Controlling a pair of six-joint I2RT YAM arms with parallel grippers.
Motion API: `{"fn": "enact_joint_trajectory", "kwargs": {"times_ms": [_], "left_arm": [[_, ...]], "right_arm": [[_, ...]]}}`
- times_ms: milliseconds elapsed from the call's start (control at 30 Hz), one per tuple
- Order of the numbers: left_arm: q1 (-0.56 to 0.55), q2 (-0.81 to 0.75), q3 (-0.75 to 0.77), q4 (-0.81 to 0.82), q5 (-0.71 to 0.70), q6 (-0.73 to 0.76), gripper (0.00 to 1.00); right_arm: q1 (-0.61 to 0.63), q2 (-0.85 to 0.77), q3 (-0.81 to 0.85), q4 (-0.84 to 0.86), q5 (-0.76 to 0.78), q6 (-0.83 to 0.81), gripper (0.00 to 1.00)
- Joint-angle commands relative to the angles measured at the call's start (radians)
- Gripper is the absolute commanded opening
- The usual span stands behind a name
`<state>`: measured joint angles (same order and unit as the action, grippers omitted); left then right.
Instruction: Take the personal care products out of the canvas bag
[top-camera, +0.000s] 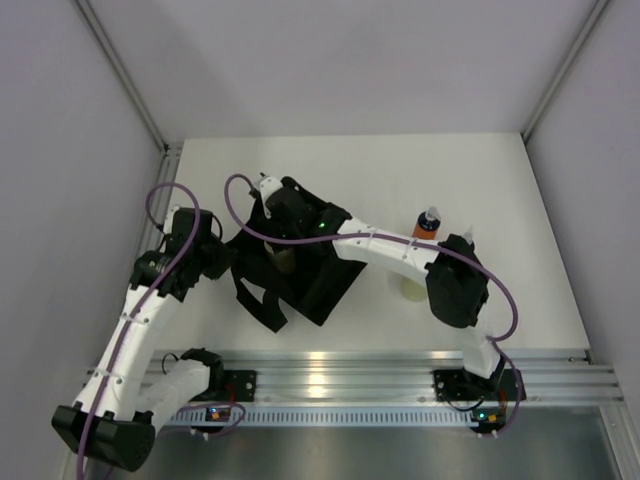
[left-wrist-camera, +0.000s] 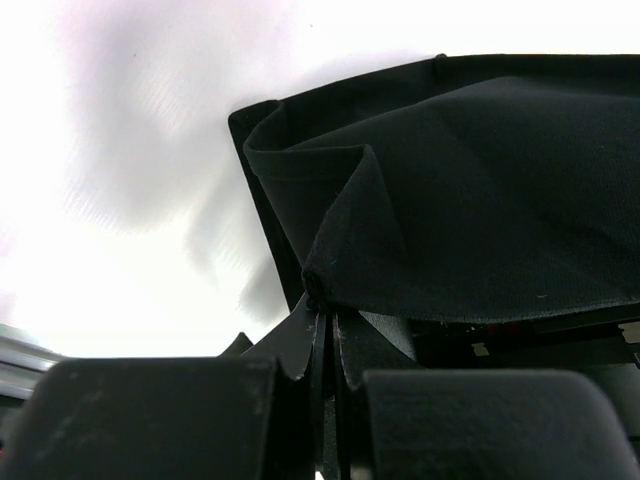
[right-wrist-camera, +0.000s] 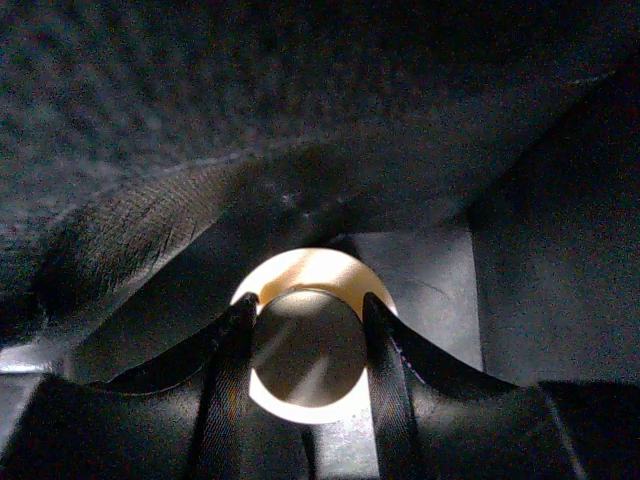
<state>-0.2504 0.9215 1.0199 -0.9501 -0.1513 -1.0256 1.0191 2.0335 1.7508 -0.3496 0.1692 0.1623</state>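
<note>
Gripper, right arm: the right gripper (right-wrist-camera: 305, 312) is down inside a boxy black canvas bag (right-wrist-camera: 150, 120). Its two fingers (right-wrist-camera: 232, 350) are clenched on either side of a round beige bottle with a cream cap (right-wrist-camera: 305, 360), seen end-on from above.
Gripper, left arm: the left gripper (left-wrist-camera: 325, 305) is pinched tight on a fold of the bag's fabric rim, at the bag's left side.
Bag: it sits left of centre on the white desk (top-camera: 520, 200), mouth upward, with floppy sides and handles trailing toward the near edge.
Bottles outside: an orange bottle with a dark-blue band and white cap (top-camera: 428, 222) stands upright on the desk, well to the right of the bag. A wide pale yellow-green bottle (top-camera: 405, 290) stands nearer, partly hidden under the right arm.
</note>
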Motion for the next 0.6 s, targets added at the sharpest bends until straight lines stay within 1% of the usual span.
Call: {"fn": "enact_joint_trajectory", "kwargs": {"times_ms": [0, 200, 567], "left_arm": [[-0.001, 0.019, 0.023, -0.075, -0.010, 0.027, 0.00], [-0.001, 0.022, 0.029, -0.075, -0.007, 0.024, 0.00], [-0.001, 0.019, 0.028, -0.073, -0.001, 0.022, 0.00]], "right_arm": [[-0.008, -0.087, 0.042, 0.004, 0.021, -0.024, 0.00], [-0.007, -0.160, 0.068, 0.001, 0.013, -0.023, 0.00], [-0.007, -0.234, 0.087, 0.001, 0.012, -0.032, 0.00]]}}
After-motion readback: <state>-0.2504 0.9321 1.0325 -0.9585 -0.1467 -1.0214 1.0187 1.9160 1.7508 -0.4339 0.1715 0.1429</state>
